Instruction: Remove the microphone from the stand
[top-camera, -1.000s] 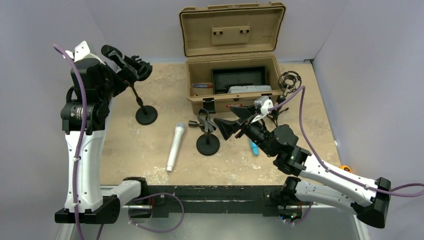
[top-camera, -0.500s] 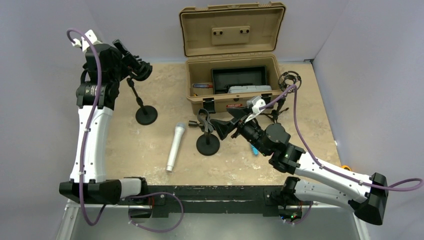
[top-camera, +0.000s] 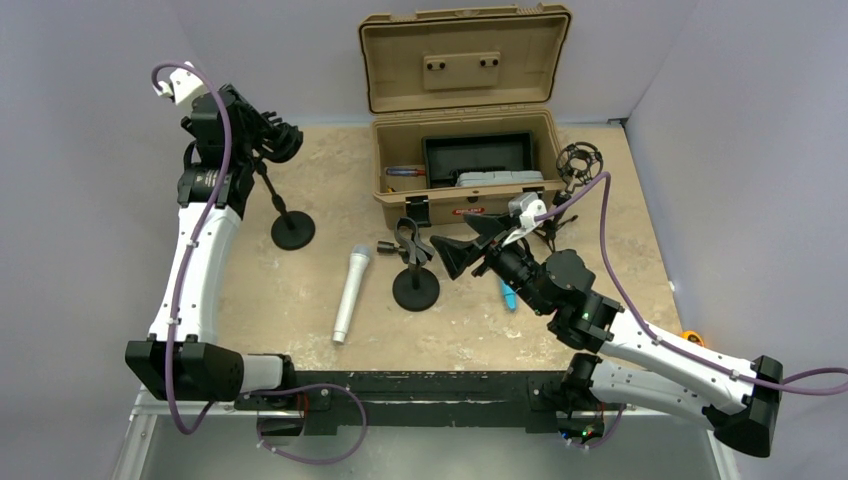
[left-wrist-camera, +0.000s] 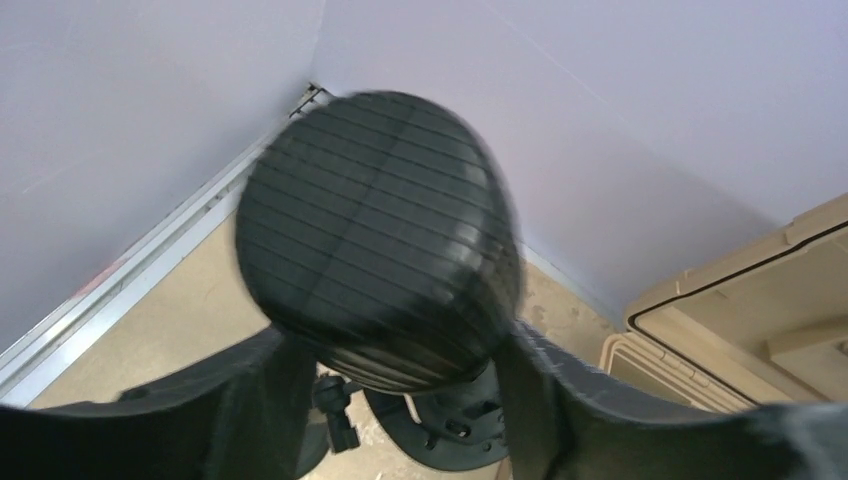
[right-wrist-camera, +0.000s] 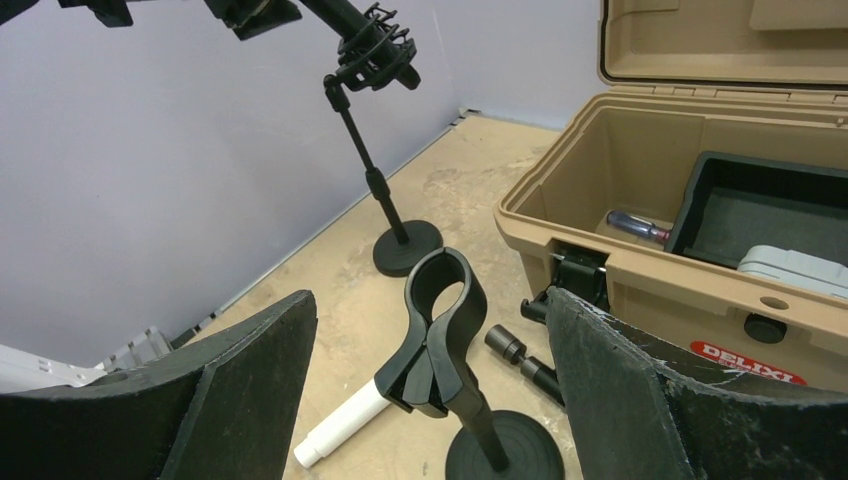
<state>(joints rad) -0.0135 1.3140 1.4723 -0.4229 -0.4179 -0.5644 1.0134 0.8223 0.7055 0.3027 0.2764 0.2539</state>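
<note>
Black microphone (left-wrist-camera: 375, 230) at ten o'clock of table (top-camera: 300, 330), raised off the surface, threaded through shock mount (right-wrist-camera: 372, 55) atop slim stand (top-camera: 292, 232). Tilted, head pointing out toward the ten o'clock wall, so likely easiest to draw out along its own axis.

Left gripper (left-wrist-camera: 400, 345) on that head: fingers (left-wrist-camera: 250, 410) closing on both flanks, going by wrist view. Grip at the head presumably for want of free barrel inside the mount.

Head: rounded, ribbed black grille, matte, hard-looking. Mount: wiry black ring; cords too small to make out. Stand: thin jointed rod on flat round base, probably light, prone to tipping under a sideways pull.

Right gripper (right-wrist-camera: 430, 300) at three o'clock of second stand (right-wrist-camera: 440, 330), jaws wide apart, holding nothing. Possibly parked, possibly waiting to steady something.

Second stand: black, spring-clip top, clip empty. White microphone (top-camera: 350, 295), smooth cylinder, flat on table at nine o'clock of it. Tan hard-shell case (top-camera: 450, 200), lid up, at twelve o'clock.
</note>
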